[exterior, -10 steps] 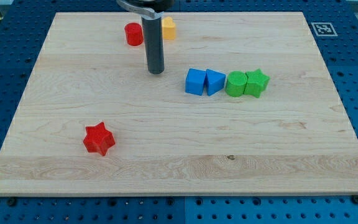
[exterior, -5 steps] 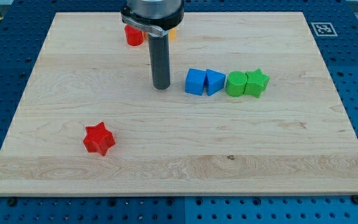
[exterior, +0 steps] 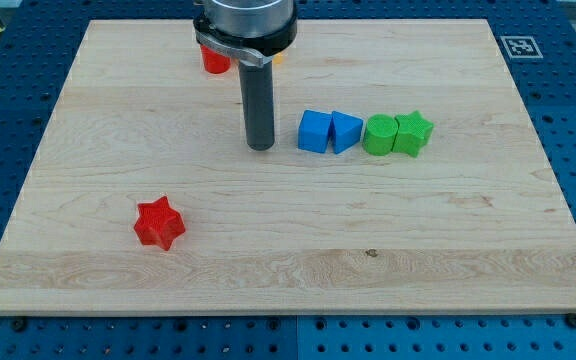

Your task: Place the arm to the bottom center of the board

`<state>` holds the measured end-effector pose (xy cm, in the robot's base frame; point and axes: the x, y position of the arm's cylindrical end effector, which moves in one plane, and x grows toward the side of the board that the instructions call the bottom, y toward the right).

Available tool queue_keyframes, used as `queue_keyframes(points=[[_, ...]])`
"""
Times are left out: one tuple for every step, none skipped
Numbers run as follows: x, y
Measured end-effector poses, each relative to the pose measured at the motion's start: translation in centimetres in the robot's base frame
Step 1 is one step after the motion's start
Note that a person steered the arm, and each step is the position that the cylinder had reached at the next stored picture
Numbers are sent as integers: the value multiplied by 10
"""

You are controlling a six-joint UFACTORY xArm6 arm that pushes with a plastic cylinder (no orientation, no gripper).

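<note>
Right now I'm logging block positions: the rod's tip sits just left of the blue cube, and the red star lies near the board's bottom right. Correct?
Not quite. The red star block lies near the wooden board's bottom left, as the camera view shows. My tip does sit just left of the blue cube.

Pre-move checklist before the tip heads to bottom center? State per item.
1. My tip in view, on the wooden board: ok.
2. Tip apart from the blue cube block on the view's right: ok, a small gap shows.
3. Path toward the view's bottom center free of blocks: ok; the red star block sits well to the view's left.
4. Row of blue cube, blue wedge-like block, green rounded block and green star block lies off the path: ok.
5. Red block near the view's top, partly hidden by the arm, shape: cylinder.
</note>
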<state>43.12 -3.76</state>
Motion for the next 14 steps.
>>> queue_keyframes(points=[[30, 4], [37, 4], [39, 8], [42, 18], [63, 30], [79, 32], [107, 34], [122, 34], [145, 34], [164, 31], [179, 18], [180, 16], [180, 16], [188, 16]])
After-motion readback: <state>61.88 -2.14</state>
